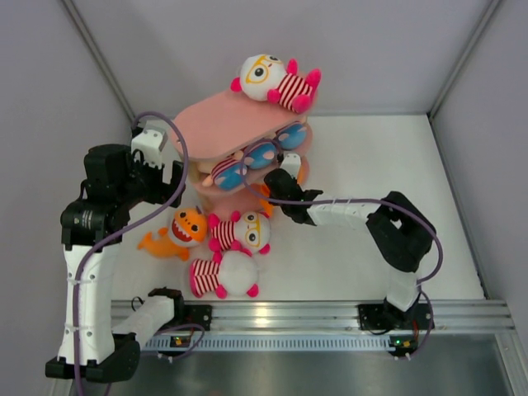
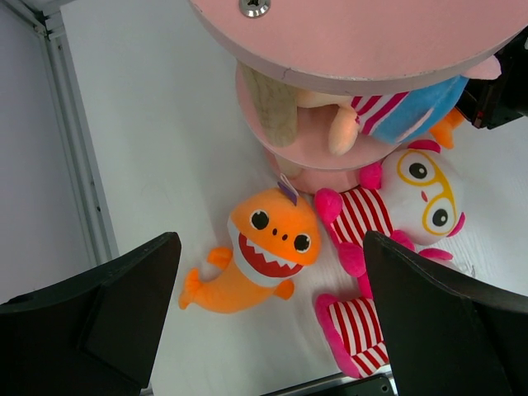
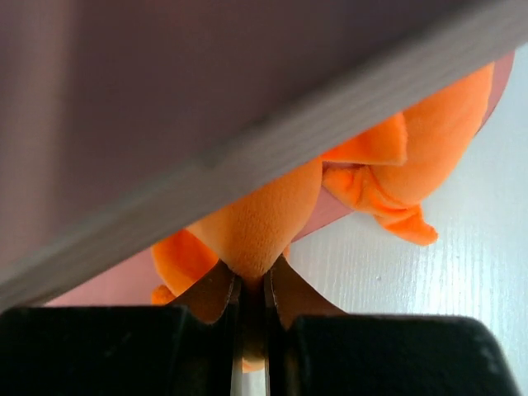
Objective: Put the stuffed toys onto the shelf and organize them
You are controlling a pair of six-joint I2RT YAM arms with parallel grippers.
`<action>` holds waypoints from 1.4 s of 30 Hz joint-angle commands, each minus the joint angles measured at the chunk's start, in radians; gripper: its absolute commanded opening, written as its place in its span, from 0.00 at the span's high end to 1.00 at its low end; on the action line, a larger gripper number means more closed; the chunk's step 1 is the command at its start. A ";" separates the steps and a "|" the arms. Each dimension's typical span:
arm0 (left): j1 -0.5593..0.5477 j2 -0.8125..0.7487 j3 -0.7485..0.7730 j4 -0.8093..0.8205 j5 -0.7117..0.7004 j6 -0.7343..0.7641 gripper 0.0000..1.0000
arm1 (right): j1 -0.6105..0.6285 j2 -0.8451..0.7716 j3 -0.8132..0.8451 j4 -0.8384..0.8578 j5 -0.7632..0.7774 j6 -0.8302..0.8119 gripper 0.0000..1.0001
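Left hand (image 2: pixel 271 264) gapes wide; right hand (image 3: pixel 252 285), outstretched, pinches tight.

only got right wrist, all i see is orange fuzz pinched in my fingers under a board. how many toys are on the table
Observer: Three, besides the held orange toy: an orange fish toy, a face-up striped toy and a striped toy showing no face.
Operator: top tier free
Observer: No, a glasses toy lies at the far end of the top board.
Operator: where's left arm
Observer: The left gripper hangs open above the orange fish toy.
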 commanded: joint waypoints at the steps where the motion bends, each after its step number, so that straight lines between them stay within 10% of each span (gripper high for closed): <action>1: 0.004 -0.013 -0.004 -0.004 -0.011 0.003 0.02 | -0.018 0.016 0.024 0.081 -0.006 0.028 0.98; 22: 0.004 -0.018 -0.012 -0.001 -0.002 0.006 0.02 | -0.036 -0.091 -0.016 0.101 -0.098 0.004 0.17; 42: 0.065 -0.072 -0.117 -0.074 -0.051 0.078 0.02 | 0.008 -0.341 -0.039 -0.195 -0.153 -0.102 0.01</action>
